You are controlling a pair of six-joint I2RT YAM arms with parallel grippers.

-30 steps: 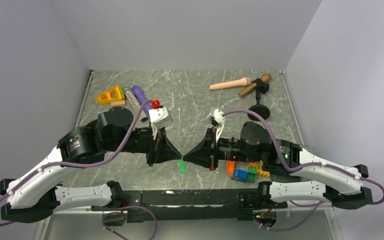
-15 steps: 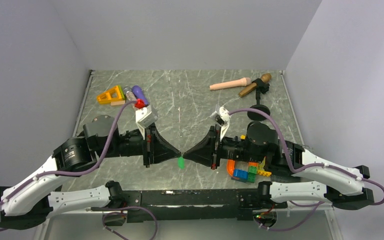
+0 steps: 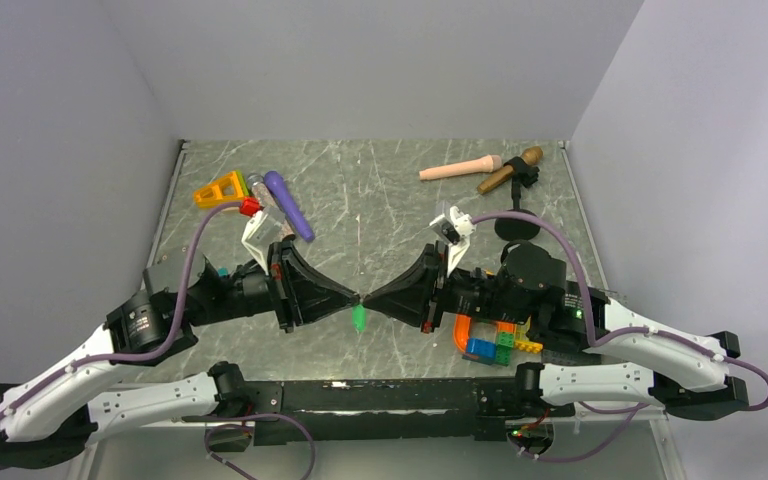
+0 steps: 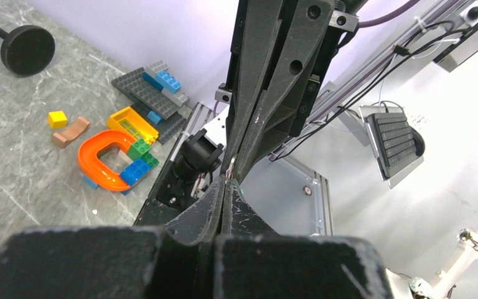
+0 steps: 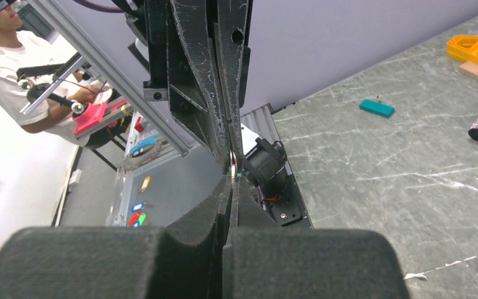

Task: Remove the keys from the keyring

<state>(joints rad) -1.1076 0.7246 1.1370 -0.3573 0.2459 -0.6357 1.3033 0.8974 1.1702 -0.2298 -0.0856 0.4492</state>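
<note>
In front of me the two arms reach toward each other above the near middle of the grey marbled table (image 3: 390, 190), and their black pincers meet tip to tip. The left gripper (image 3: 355, 298) has its fingers pressed together, and the right gripper (image 3: 366, 298) also; no gap shows between the fingers of either one. Between the two tips there is a thin metal loop, the keyring (image 4: 231, 167), and both pincers seem to pinch it, one from each side. It is very small, so I cannot tell how much of it each one has. The bright green key (image 3: 359, 318) hangs just under the meeting point, in the air above the table. The teal key (image 5: 376, 108) lies flat on the table by itself, on the left arm's side, apart from the ring and near the orange triangle piece (image 3: 222, 188). Beside that triangle lie a purple cylinder (image 3: 288, 205) and a glittery tube (image 3: 258, 186). Under the right arm is a heap of coloured building blocks (image 3: 490, 343) with an orange horseshoe-shaped piece (image 4: 103, 159). At the far right of the table rest a peach-coloured handle (image 3: 460, 168), a toy microphone (image 3: 509, 170) and a black round stand base (image 3: 517, 226).
</note>
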